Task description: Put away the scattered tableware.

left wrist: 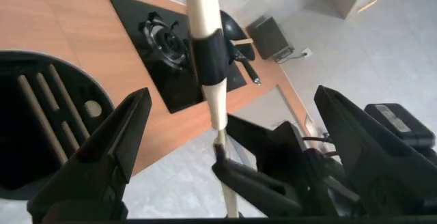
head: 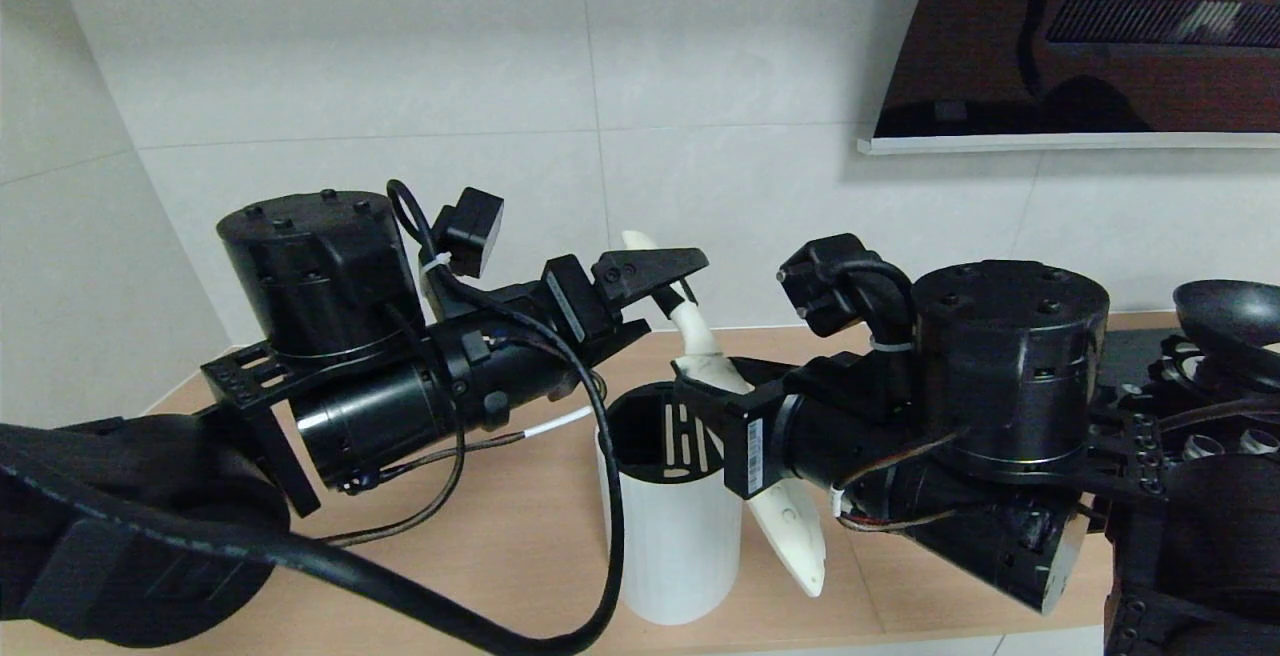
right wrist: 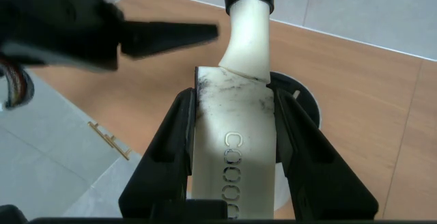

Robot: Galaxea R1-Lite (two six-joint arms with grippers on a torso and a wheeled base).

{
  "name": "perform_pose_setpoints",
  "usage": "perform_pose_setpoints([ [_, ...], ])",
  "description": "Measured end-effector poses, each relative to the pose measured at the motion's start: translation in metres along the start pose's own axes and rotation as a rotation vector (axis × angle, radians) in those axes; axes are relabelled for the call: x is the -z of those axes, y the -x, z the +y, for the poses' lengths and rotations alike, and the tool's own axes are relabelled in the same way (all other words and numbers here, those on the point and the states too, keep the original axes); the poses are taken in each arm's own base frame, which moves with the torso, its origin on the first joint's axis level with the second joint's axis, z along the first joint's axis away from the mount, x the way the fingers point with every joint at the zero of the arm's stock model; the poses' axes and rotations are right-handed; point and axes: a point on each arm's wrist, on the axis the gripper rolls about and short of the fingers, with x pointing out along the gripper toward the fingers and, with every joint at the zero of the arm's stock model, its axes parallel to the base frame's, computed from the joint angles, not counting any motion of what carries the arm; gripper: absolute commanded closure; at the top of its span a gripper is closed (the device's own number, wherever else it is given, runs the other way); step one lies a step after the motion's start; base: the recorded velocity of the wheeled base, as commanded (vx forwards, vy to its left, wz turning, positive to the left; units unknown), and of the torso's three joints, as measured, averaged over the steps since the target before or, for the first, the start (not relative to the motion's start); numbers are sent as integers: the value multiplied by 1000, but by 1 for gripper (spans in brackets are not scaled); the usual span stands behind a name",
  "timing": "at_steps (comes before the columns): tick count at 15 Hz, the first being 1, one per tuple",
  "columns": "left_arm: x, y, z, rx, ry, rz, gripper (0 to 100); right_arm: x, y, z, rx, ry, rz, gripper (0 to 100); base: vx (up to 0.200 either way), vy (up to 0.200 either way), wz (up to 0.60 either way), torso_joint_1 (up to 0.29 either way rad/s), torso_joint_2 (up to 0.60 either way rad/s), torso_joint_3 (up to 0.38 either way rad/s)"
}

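White utensil [head: 790, 516] is held in the air above the tabletop [head: 480, 536], tilted, with its broad pointed end low and its thin handle high. In the head view the right hand [head: 722, 388] is clamped on the broad part, just over the rim of a white cylinder holder [head: 680, 536] with a black slotted insert. The left hand [head: 672, 294] is placed around the upper handle, with its fingers apart. Both arms are stretched forward and turned toward each other, so the two hands are close together over the holder. A dark range hood [head: 1080, 36] is seen on the tiled wall, and a black pan [head: 1230, 311] at the far right.

In the left wrist view the utensil handle [left wrist: 203, 19] with a black band is seen between the wide-open fingers [left wrist: 130, 135] of the left hand [left wrist: 235, 101], and no touch can be seen. The right hand [left wrist: 273, 166] is seen just beyond it. The holder insert [left wrist: 41, 115] and a black cooktop [left wrist: 171, 80] are seen below.

In the right wrist view the smudged broad part is pressed between the two jaws of the right hand [right wrist: 235, 142], and the neck of the utensil [right wrist: 247, 33] goes up from it. Raised lettering is seen on the broad part. A finger [right wrist: 171, 31] of the left hand is seen near the neck, and the holder rim [right wrist: 300, 91] lies behind.
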Motion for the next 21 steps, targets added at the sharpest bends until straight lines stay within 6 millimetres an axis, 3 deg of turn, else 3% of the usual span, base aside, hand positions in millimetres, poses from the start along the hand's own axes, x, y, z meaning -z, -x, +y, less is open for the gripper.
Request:
perform_pose_setpoints([
  [13,6,-10,11,-41,-30,-13,0,5,3,10,-22,7,12,100,0,0,0,0,0,0],
  [14,6,-10,11,-43,-30,-11,100,5,3,11,-26,8,13,100,0,0,0,0,0,0],
  [21,8,-11,12,-42,-28,-2,100,7,4,13,-32,10,14,100,0,0,0,0,0,0],
])
